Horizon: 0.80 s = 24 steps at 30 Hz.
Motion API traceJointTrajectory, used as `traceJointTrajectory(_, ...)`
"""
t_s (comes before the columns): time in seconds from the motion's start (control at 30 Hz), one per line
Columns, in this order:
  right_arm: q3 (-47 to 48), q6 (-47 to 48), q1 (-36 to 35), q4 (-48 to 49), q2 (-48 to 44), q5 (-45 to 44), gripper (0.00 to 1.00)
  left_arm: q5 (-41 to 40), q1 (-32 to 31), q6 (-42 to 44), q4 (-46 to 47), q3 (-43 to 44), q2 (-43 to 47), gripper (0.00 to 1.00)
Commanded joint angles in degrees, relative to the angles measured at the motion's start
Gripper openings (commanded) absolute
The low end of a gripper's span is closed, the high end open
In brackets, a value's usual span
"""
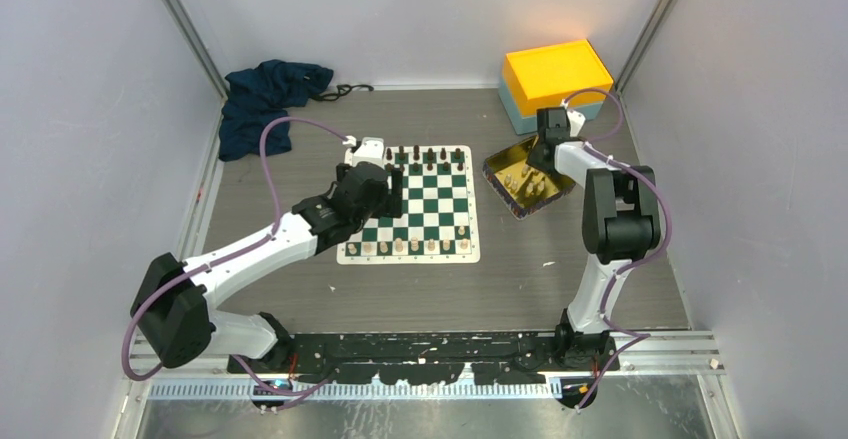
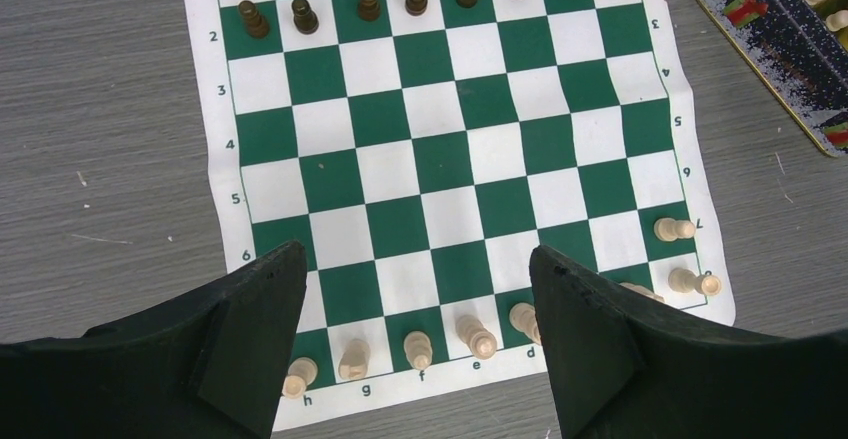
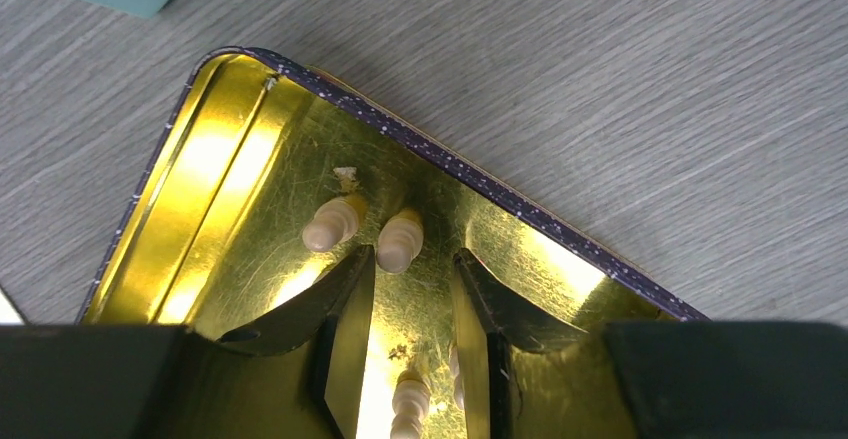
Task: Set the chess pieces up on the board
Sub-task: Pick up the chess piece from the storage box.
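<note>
The board (image 1: 415,204) lies at the table's middle, with black figures on its two far rows. Cream chess pieces (image 2: 418,347) stand along its near row, and one more (image 2: 675,228) sits at the right edge. My left gripper (image 2: 417,251) hovers open and empty over the near rows, its fingers wide apart. My right gripper (image 3: 413,252) is down inside the gold tray (image 3: 480,184), jaws partly open. Two cream pieces (image 3: 400,239) lie just past its fingertips. Another piece (image 3: 410,399) lies loose between the fingers, untouched.
The tray (image 1: 500,171) sits right of the board, tilted to it. A yellow box on a teal one (image 1: 555,74) stands at the back right. A dark blue cloth (image 1: 265,99) lies at the back left.
</note>
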<state>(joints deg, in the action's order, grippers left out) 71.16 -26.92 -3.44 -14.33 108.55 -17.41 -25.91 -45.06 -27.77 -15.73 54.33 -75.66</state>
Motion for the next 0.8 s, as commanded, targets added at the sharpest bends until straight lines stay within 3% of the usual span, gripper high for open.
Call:
traceJointTrajectory(0.0, 2.2, -0.6, 0.4, 2.3, 0.7, 0.3, 0.39, -0.9, -0.1, 1.0, 3.6, 2.5, -0.1, 0.82)
traceJointTrajectory(0.3, 2.9, -0.5, 0.6, 2.2, 1.2, 0.4, 0.26, -1.2, -0.2, 1.3, 3.7, 2.3, -0.2, 0.82)
traceJointTrajectory(0.6, 1.9, -0.4, 0.6, 2.3, -0.9, 0.3, 0.02, -1.3, -0.2, 1.3, 3.5, 2.3, 0.0, 0.82)
traceJointTrajectory(0.77, 0.5, -0.4, 0.6, 2.7, -3.2, 0.4, 0.01, -1.3, -0.2, 1.1, 3.2, 2.1, 0.4, 0.82)
